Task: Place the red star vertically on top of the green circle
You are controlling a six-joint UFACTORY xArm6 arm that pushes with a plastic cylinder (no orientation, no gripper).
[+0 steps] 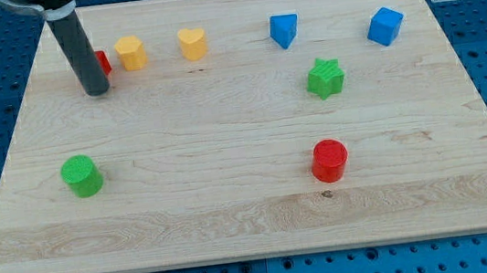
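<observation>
The red star (pixel 103 61) sits near the view's top left, mostly hidden behind my rod; only a red sliver shows on the rod's right side. My tip (pixel 97 91) rests on the board just below and left of that star, touching or nearly touching it. The green circle (pixel 82 176) is a short green cylinder at the view's lower left, well below the tip and apart from it.
An orange hexagon block (pixel 130 53) stands right of the red star, then an orange heart (pixel 192 43). A blue block (pixel 284 30) and a blue cube (pixel 385 26) sit at the top right. A green star (pixel 325 77) and a red cylinder (pixel 329 161) lie on the right half.
</observation>
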